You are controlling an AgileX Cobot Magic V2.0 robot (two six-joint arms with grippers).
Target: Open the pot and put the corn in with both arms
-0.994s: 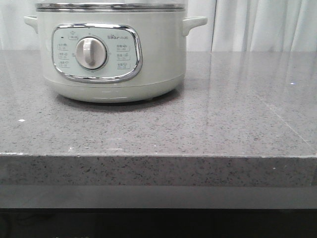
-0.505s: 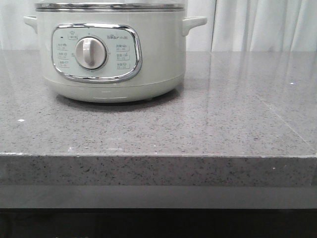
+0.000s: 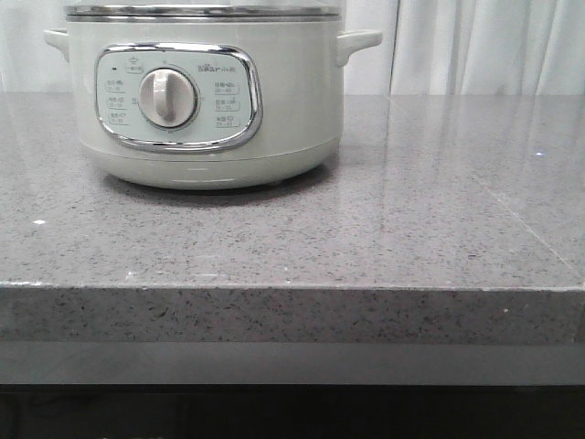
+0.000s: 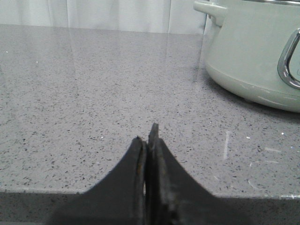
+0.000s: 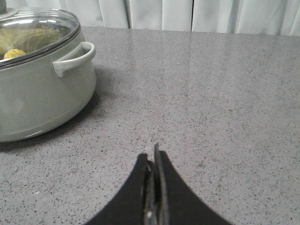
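**Lid on, corn looks already inside**

Pot point(image 3: 206, 91) sits upper left of the front view, glass lid point(image 5: 35, 28) on. Corn point(image 5: 14, 53) shows yellow through the lid. Our left gripper point(image 4: 149, 140) and right gripper point(image 5: 153, 161) are both pinched closed, empty, well apart from the pot. Risk: w/ fingers closed we'd knock the lid, not grasp it.

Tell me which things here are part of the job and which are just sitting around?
Part of the job:
- pot, with its glass lid on
- corn, a yellow bit seen through the lid
- left gripper, shut, holding nothing
- right gripper, shut, holding nothing

Just there:
- grey counter
- white curtain behind
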